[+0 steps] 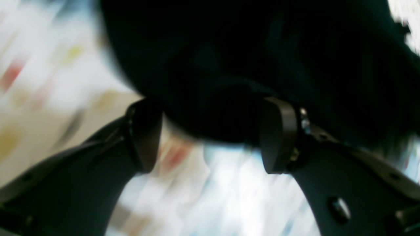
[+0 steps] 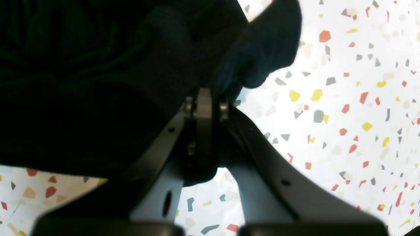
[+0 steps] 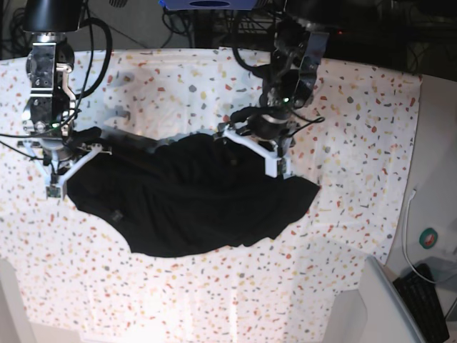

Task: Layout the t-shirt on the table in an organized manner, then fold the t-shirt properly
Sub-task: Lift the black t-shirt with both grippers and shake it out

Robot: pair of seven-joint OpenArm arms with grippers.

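Note:
The black t-shirt (image 3: pixel 193 204) lies crumpled and spread across the middle of the speckled white table (image 3: pixel 357 107). My right gripper (image 2: pixel 205 105) is shut on a fold of the t-shirt (image 2: pixel 98 82) at the shirt's left end; in the base view it (image 3: pixel 71 164) sits at that left edge. My left gripper (image 1: pixel 211 134) is open, its fingers (image 1: pixel 279 134) wide apart, with the black fabric (image 1: pixel 249 59) bulging between them. That view is blurred. In the base view it (image 3: pixel 258 148) is at the shirt's upper right edge.
The table's right edge runs near a black keyboard (image 3: pixel 430 300), a grey slab (image 3: pixel 385 304), a round green-centred object (image 3: pixel 428 238) and a white cable (image 3: pixel 408 229). Cables and equipment stand behind the table's far edge (image 3: pixel 207 21).

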